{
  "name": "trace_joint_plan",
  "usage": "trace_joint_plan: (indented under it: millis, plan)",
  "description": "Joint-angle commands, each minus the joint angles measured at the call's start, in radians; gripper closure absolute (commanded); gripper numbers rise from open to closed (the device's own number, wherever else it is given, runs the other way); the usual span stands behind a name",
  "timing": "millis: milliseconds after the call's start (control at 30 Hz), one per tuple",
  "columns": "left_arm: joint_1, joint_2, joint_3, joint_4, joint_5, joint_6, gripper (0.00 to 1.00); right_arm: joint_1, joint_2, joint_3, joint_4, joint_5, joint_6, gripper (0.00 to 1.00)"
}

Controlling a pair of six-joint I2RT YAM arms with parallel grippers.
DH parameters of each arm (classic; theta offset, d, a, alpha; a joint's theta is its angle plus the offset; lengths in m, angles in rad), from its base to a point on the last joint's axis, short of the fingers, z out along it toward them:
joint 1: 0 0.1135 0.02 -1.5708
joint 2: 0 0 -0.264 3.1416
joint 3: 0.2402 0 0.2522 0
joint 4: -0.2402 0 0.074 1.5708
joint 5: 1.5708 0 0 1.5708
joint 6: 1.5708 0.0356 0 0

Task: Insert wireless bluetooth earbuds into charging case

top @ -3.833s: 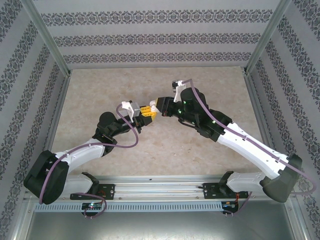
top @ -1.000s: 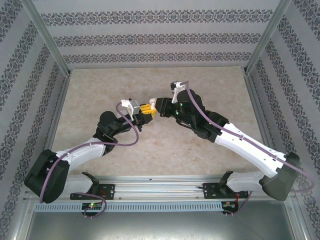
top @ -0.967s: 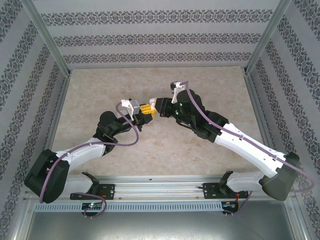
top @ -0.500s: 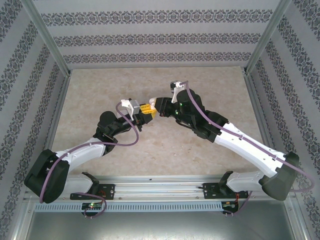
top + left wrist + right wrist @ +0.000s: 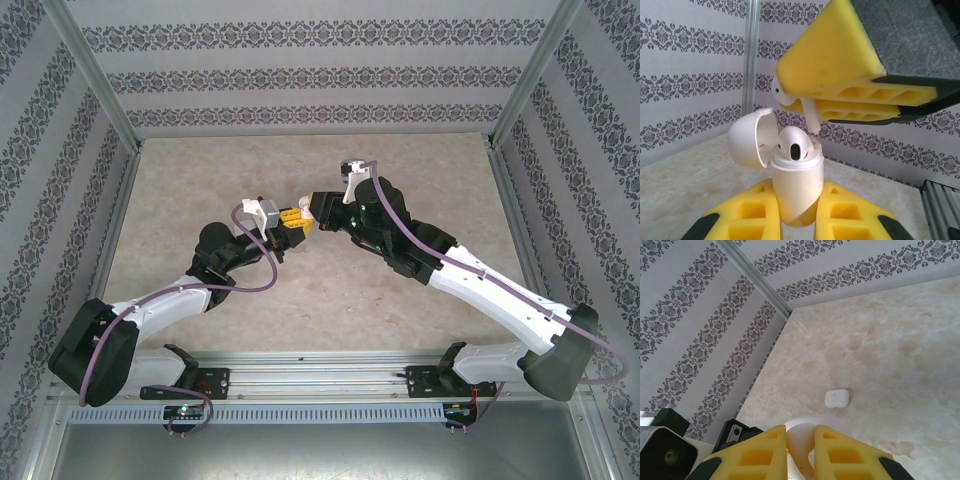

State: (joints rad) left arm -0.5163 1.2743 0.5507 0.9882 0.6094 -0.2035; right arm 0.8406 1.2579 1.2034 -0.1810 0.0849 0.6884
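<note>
The left gripper's (image 5: 796, 222) yellow foam fingers (image 5: 747, 220) clamp a glossy, rounded white case (image 5: 796, 192), lid (image 5: 752, 139) open; the right gripper's (image 5: 800, 439) pinch a smooth stemmed earbud (image 5: 810, 115).

The enclosure walls (image 5: 320, 70) on three sides carry white wallpaper with horizontal bands of dark floral ornament. Aluminium frame posts (image 5: 94, 78) stand at the rear corners, and a metal rail (image 5: 320, 372) runs along the near edge. The table top (image 5: 190, 180) is a beige marbled surface under even, diffuse light.
</note>
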Motion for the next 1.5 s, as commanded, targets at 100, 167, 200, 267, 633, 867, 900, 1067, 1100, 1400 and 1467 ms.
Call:
trace_joint_plan:
  millis: [100, 167, 200, 267, 633, 867, 900, 1067, 1100, 1400, 1467]
  plan:
    - [-0.013, -0.021, 0.029, 0.070, 0.017, -0.025, 1.00, 0.005, 0.017, 0.007, 0.046, 0.016, -0.013, 0.84]
    - [-0.013, -0.019, 0.031, 0.073, 0.018, -0.028, 1.00, 0.005, 0.021, 0.001, 0.052, 0.011, -0.009, 0.84]
    - [-0.014, -0.018, 0.031, 0.076, 0.016, -0.029, 1.00, 0.005, 0.024, -0.001, 0.052, 0.008, -0.006, 0.84]
    - [-0.013, -0.018, 0.033, 0.077, 0.015, -0.033, 1.00, 0.005, 0.026, -0.004, 0.054, 0.002, -0.003, 0.84]
    - [-0.014, -0.011, 0.041, 0.094, -0.002, -0.036, 1.00, 0.006, -0.012, -0.080, 0.048, 0.003, 0.023, 0.84]
    - [-0.013, 0.010, 0.056, 0.132, 0.000, -0.072, 1.00, 0.006, -0.020, -0.110, 0.050, 0.007, 0.030, 0.84]
    - [-0.013, 0.011, 0.056, 0.130, 0.000, -0.070, 1.00, 0.007, -0.020, -0.110, 0.048, 0.004, 0.030, 0.84]
    - [-0.013, 0.007, 0.058, 0.127, -0.001, -0.069, 1.00, 0.006, -0.030, -0.103, 0.012, 0.002, 0.028, 0.83]
    - [-0.013, 0.004, 0.057, 0.127, -0.002, -0.070, 1.00, 0.006, -0.030, -0.105, 0.002, 0.006, 0.027, 0.81]
    - [-0.013, -0.001, 0.051, 0.129, -0.002, -0.079, 1.00, 0.006, -0.023, -0.078, -0.060, -0.004, 0.025, 0.78]
    - [-0.014, 0.000, 0.051, 0.130, 0.000, -0.080, 1.00, 0.006, -0.022, -0.066, -0.068, -0.002, 0.021, 0.77]
